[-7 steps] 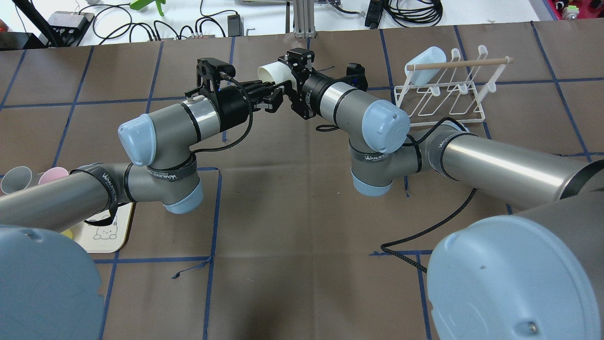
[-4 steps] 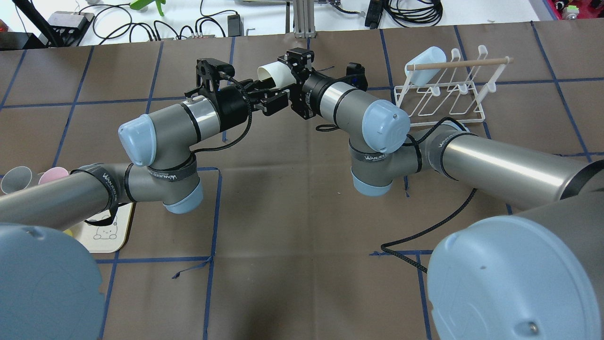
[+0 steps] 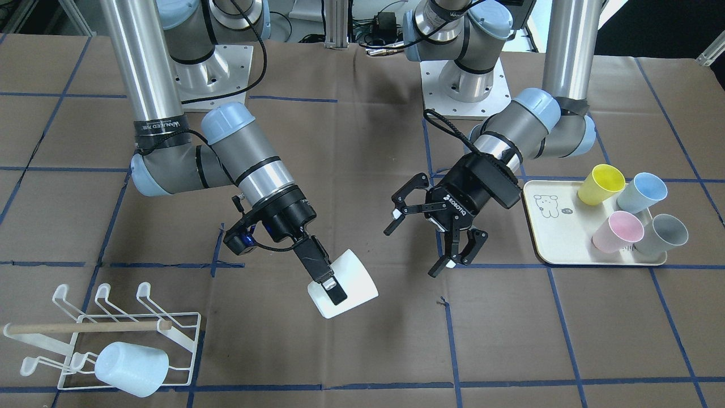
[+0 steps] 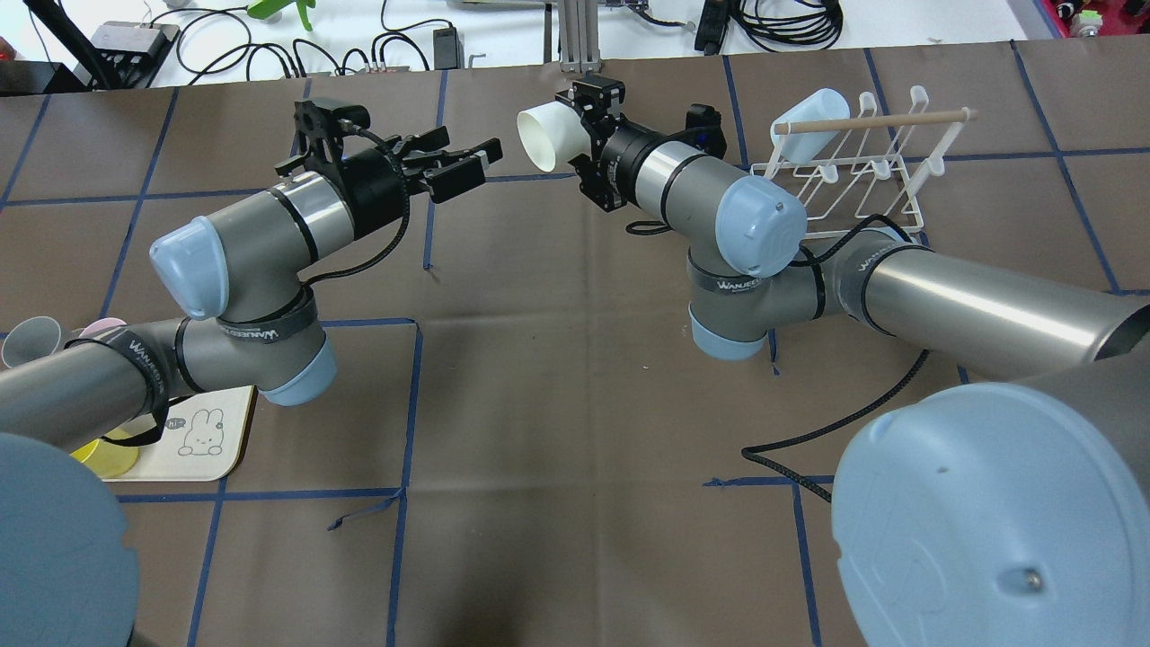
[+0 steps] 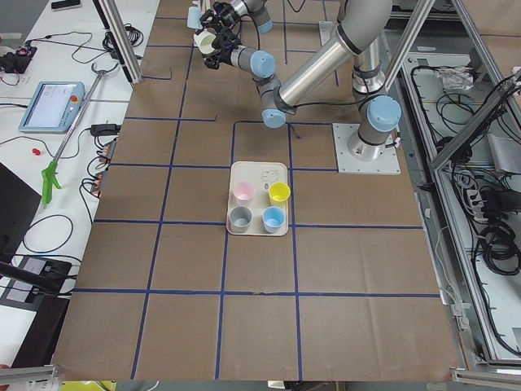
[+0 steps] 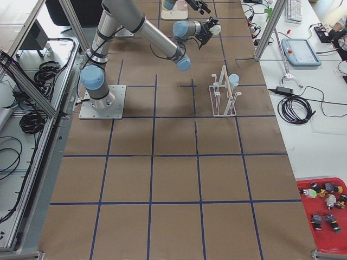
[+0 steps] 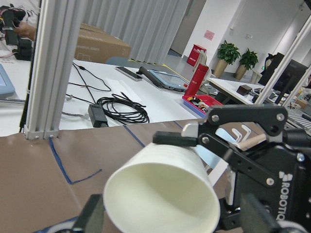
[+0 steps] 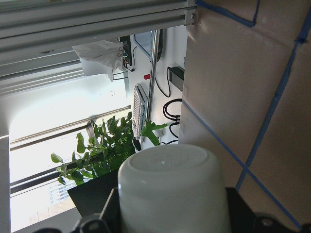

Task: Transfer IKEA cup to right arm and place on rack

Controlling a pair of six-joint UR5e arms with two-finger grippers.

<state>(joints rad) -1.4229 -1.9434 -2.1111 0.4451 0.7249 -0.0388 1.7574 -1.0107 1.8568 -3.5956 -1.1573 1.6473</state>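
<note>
The cup (image 3: 357, 280) hangs in the air just below the middle of the front view, white, lying on its side with its mouth toward the left gripper (image 3: 412, 252). The right gripper (image 3: 335, 293) is clamped on it, seemingly across the body, though the far finger is hidden. The left gripper is empty, its jaws spread wide, and sits apart from the cup at centre right, so the handover looks finished and the carry to the rack (image 3: 187, 340) at lower left is the step in hand. To do it well, I would swing the cup over a free prong, clear of the blue cup (image 3: 130, 368) already on the rack and of the dowel (image 3: 85, 327). The wrist should then turn until the mouth faces down, and the cup should sink fully onto the prong before the grip opens. The right arm (image 3: 249, 153) drops from the upper left, bends at the elbow and slants its wrist down toward the centre. In the overhead view its gripper points left from upper middle.
</note>
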